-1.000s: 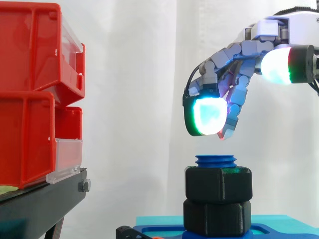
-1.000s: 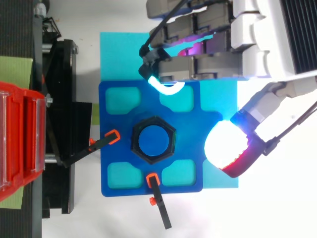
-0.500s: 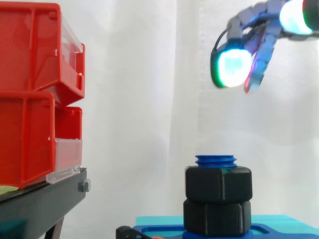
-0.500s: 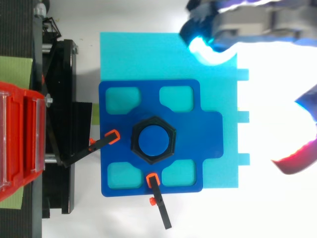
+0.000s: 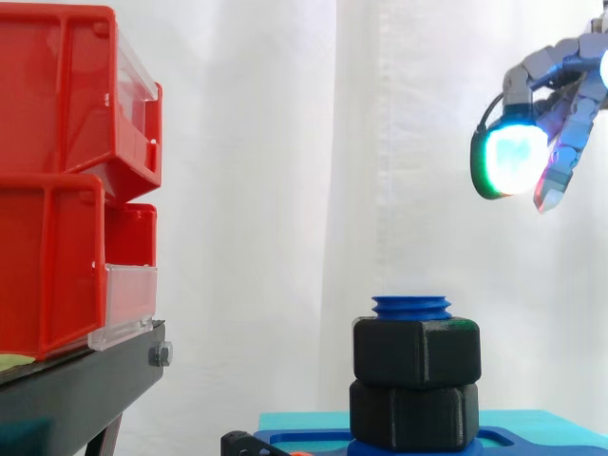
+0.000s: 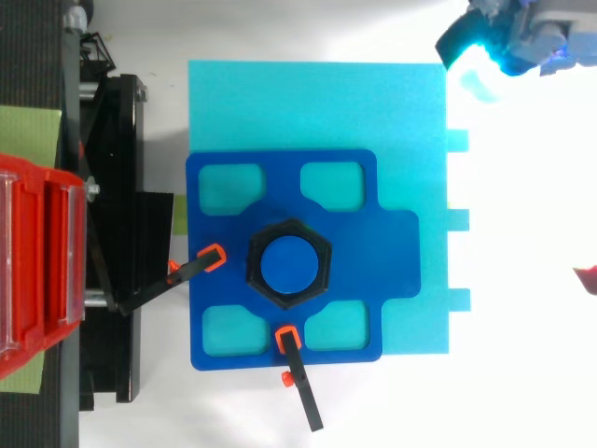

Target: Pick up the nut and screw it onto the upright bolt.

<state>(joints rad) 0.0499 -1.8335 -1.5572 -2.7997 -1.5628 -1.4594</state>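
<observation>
Sitting high on the upright bolt (image 5: 411, 306), the black nut (image 5: 416, 351) leaves only a short blue threaded collar showing above it. It looks rigid and fairly light (probably moulded plastic), with smooth, possibly slick faces. The best hold, I judge, is a pinch across two opposite flats, kept level so the thread does not bind.

In the side view a second black hex block (image 5: 414, 415) sits directly under the nut, touching it. From above the two merge into one hexagon around the bolt's round blue end. The top view adds the layout: a blue plate (image 6: 392, 245) carries the bolt, two orange-tipped clamps (image 6: 213, 257) reach in at its edges, and a cyan mat (image 6: 280, 103) lies beneath it on the white bench (image 6: 187, 415).

To the left stand red bins (image 5: 57, 180) on a black stand (image 5: 76, 389). The hand (image 5: 510, 160) hangs well above and to the right of the nut, fingers loosely apart and holding nothing.
</observation>
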